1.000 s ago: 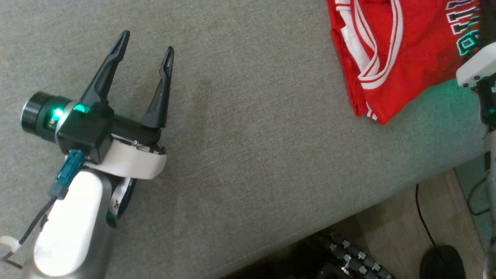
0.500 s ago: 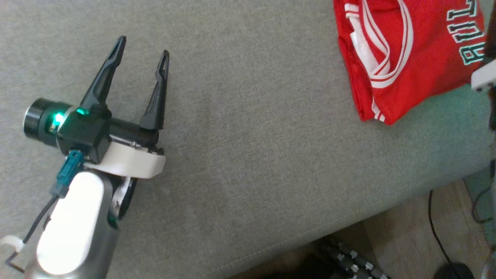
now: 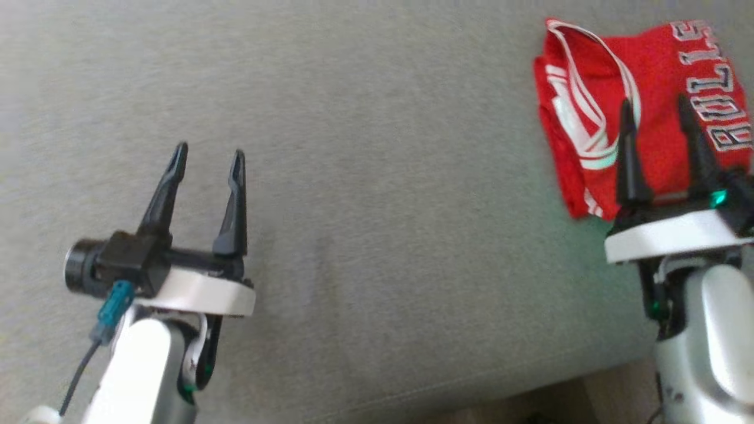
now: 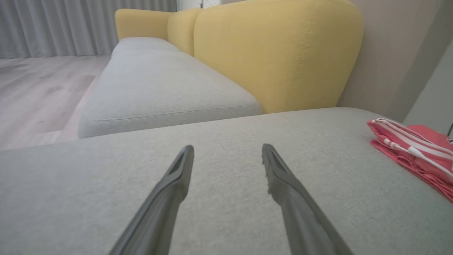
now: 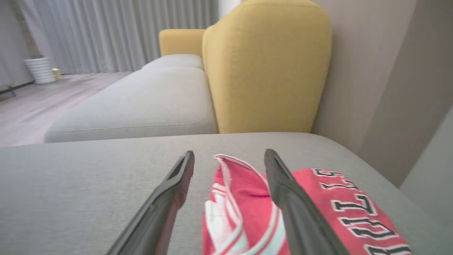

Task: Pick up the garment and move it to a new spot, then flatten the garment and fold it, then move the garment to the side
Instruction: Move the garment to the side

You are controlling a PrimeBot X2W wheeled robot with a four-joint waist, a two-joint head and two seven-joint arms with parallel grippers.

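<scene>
**Claws both spread wide, red jersey lying folded under the right one**

Left claw (image 3: 210, 150) stands wide, its two dark fingers well apart with nothing between them. It hovers low over bare grey fabric, well apart from the jersey (image 3: 657, 65). Its pale forearm slopes toward the jersey's side of the seat, and a teal plug (image 3: 113, 305) with a thin cable hangs at the wrist. The right claw (image 3: 655, 103) is wide too and holds nothing. Its fingers reach over the near edge of the jersey, the fabric showing between and beneath them. Whether the tips touch the cloth I cannot tell. A small green light (image 3: 717, 199) glows at that wrist, just short of the jersey's near edge.

The jersey is red with white striped trim and black-and-white block lettering. It lies folded into a compact bundle, with one trimmed loop standing up along the edge that faces the left claw. It rests on a grey sofa seat cushion (image 3: 383, 206).

Beyond the jersey rises a mustard-yellow backrest (image 4: 276, 53), and a beige wall (image 5: 371, 71) stands beside it. A second grey seat (image 4: 159, 88) stretches farther off from the jersey, ending near grey curtains (image 4: 53, 28) and a pale wooden floor (image 4: 35, 88).

Far from the jersey, at the foot of the curtains, stands a white ribbed pot (image 5: 40, 69). What it holds is too small to tell.
</scene>
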